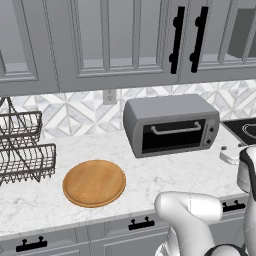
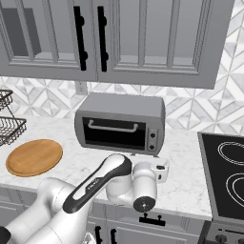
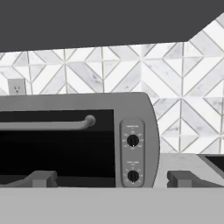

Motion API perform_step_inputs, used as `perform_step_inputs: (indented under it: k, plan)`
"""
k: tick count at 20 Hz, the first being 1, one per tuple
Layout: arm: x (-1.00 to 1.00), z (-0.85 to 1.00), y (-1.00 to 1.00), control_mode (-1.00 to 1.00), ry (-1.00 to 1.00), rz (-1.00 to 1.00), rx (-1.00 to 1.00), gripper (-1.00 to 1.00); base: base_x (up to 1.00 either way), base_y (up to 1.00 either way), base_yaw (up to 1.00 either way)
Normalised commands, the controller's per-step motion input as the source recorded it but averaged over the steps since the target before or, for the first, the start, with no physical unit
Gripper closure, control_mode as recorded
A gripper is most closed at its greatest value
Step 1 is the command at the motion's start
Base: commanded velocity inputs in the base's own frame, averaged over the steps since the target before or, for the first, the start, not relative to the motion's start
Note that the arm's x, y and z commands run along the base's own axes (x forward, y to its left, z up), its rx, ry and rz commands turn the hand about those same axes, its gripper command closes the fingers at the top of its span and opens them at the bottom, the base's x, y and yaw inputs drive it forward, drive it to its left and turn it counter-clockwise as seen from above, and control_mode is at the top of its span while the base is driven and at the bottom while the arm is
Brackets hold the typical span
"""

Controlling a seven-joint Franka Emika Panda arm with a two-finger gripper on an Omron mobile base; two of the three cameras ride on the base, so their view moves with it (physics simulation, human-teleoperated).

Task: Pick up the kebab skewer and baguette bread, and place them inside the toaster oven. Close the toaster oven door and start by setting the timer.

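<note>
pincer [image 3: 112, 178] wide open, empty, facing toaster oven [image 3: 78, 140]

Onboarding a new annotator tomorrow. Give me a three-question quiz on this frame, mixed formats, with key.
1. True or false: the toaster oven door is shut.
2. In the right base view, the round wooden board lies: A) left of the toaster oven, B) right of it, C) on top of it.
3. Fill in: the end effector is ____, its fingertips either side of the oven's two knobs.

Key: 1 true; 2 A; 3 open.
</note>
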Motion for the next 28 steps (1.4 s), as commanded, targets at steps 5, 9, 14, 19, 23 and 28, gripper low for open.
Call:
perform_step_inputs:
  k: [5,9,14,19,23,28]
  plan:
    - [0.21,-0.13,-0.13,-1.0,0.0,0.0,0.0,-1.0,0.0,0.0,0.0]
    - [0.21,0.0,-0.05,-1.0,0.0,0.0,0.0,-1.0,0.0,0.0,0.0]
    - [0.28,0.0,-0.01,-1.0,0.0,0.0,0.0,-1.0,0.0,0.0,0.0]
    - [0.23,-0.03,0.0,-1.0,0.0,0.0,0.0,-1.0,0.0,0.0,0.0]
    - [0.12,-0.1,-0.02,-1.0,0.0,0.0,0.0,-1.0,0.0,0.0,0.0]
    - [0.07,-0.18,-0.01,-1.0,0.0,0.0,0.0,-1.0,0.0,0.0,0.0]
